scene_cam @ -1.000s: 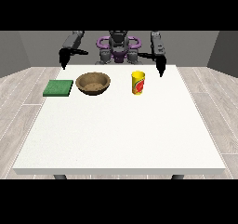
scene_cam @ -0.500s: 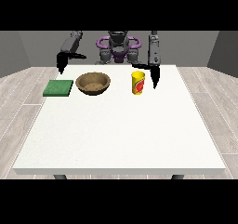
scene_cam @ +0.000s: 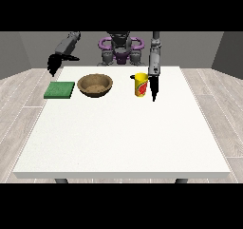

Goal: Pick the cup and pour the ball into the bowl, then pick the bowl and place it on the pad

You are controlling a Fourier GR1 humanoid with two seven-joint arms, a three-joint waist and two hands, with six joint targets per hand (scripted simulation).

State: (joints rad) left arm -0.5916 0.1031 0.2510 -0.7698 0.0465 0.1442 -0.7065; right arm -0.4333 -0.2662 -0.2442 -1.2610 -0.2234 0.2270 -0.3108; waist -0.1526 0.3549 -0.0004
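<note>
Item 1: white table [scene_cam: 118, 138]; I see the near half bare, all things set along the far edge. Item 2: yellow cup [scene_cam: 140, 84], upright, right of centre. Item 3: brown bowl [scene_cam: 95, 85], just left of centre, apart from the cup. Item 4: green pad [scene_cam: 60, 90], beside the bowl, near the left edge. Item 5: hand at the view's right [scene_cam: 154, 89], pointing down just beside the cup; I cannot tell its fingers. Item 6: hand at the view's left [scene_cam: 53, 63], raised above the far left corner; fingers unclear.
</note>
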